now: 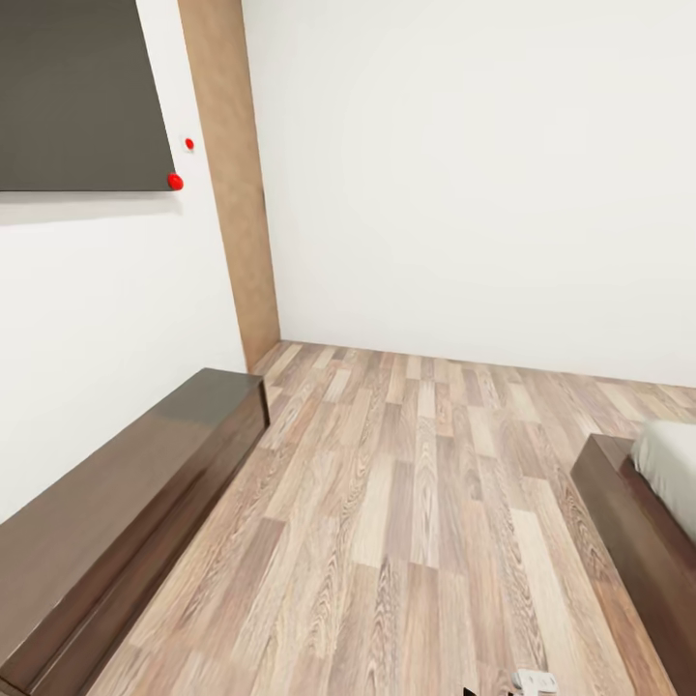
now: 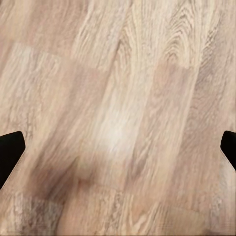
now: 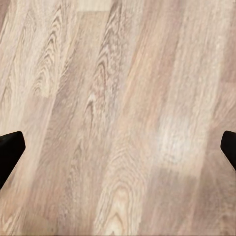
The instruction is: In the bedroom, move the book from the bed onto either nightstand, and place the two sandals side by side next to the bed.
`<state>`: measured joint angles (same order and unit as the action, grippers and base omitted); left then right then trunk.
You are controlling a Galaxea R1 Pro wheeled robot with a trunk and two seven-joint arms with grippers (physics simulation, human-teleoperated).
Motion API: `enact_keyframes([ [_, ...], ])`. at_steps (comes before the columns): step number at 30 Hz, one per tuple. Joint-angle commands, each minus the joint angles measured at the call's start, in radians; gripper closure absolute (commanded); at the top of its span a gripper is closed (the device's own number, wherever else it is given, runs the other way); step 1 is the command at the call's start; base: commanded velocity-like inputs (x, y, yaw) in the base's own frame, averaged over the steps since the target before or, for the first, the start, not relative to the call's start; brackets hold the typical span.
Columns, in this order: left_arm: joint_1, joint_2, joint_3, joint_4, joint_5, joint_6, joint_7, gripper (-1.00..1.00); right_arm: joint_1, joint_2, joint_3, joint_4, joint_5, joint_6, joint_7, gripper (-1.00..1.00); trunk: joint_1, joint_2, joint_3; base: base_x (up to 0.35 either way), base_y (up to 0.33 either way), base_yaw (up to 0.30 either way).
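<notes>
A corner of the bed [image 1: 628, 541] sits at the lower right of the head view, with a dark brown frame and a pale grey mattress [image 1: 674, 476] on it. My left gripper [image 2: 118, 152] is open above the wood-plank floor [image 2: 118, 98], its black fingertips [image 2: 10, 152] at the frame's edges and nothing between them. My right gripper [image 3: 118, 152] is open in the same way over bare planks [image 3: 118, 98]. The book, the sandals and the nightstand are out of view.
A long low dark brown cabinet [image 1: 116, 512] runs along the left wall under a dark wall panel [image 1: 77, 92] with two red dots beside it. A tan door frame [image 1: 237, 184] stands in the corner. Light wood floor [image 1: 416, 503] stretches between cabinet and bed.
</notes>
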<state>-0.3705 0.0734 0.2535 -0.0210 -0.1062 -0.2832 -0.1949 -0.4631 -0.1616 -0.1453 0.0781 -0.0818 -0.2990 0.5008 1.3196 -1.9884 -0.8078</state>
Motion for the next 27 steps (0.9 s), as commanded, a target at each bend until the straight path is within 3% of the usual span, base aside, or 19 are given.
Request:
enact_keyframes([
  [1,-0.001,0.0,0.009,0.001,-0.01,-0.004,-0.002,-1.0,-0.002,-0.001,-0.004,0.005,-0.009,-0.003,0.008,-1.0,0.0,0.0,-0.001,0.313,0.0,-0.001],
  [27,-0.001,0.0,0.009,0.001,-0.01,-0.004,-0.003,-1.0,-0.002,0.0,-0.004,0.005,-0.009,-0.003,0.009,-1.0,0.0,0.0,-0.001,0.315,0.0,0.0],
])
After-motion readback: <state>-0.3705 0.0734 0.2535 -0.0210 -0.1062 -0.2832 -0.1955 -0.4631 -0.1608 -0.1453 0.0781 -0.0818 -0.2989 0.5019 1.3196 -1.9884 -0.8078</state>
